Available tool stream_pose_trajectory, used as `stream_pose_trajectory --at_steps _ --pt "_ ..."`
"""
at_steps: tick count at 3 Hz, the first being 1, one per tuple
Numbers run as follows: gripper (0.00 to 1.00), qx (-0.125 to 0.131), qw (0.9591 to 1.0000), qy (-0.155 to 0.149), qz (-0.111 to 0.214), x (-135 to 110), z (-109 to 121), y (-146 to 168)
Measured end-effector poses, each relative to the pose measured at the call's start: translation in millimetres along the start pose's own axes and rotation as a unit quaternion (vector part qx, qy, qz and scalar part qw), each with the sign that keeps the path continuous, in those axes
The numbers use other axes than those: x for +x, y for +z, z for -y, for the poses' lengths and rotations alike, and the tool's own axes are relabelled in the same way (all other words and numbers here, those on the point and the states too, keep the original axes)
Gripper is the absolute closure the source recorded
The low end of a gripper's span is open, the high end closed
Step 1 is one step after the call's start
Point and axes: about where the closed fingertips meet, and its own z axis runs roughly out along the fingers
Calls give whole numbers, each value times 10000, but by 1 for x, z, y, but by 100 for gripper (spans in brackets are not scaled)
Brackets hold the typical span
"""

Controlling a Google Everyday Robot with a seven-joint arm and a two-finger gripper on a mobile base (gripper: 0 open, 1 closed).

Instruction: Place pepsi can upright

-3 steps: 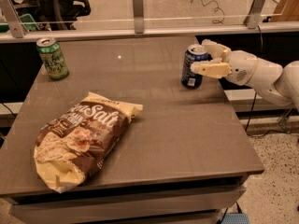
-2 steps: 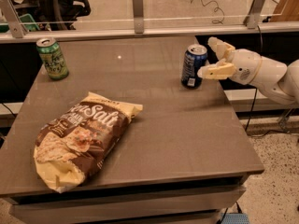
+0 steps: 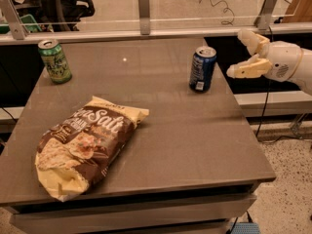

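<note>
Table (image 3: 195, 145) bears upright pepsi can (image 3: 202, 68); splayed gripper (image 3: 236, 53) nearby.

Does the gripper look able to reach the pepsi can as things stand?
Probably yes: the open gripper hangs close beside the upright pepsi can, at about its height, apart from it, with nothing between them.

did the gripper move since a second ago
Yes. The gripper has pulled back to the right, away from the pepsi can, which stands upright on the table. Its jaws are open and clear of the can.
</note>
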Motion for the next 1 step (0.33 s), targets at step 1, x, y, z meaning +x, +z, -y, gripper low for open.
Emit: stream_pose_trajectory --at_steps 1 --pt "0 -1 10000 0 0 0 0 0"
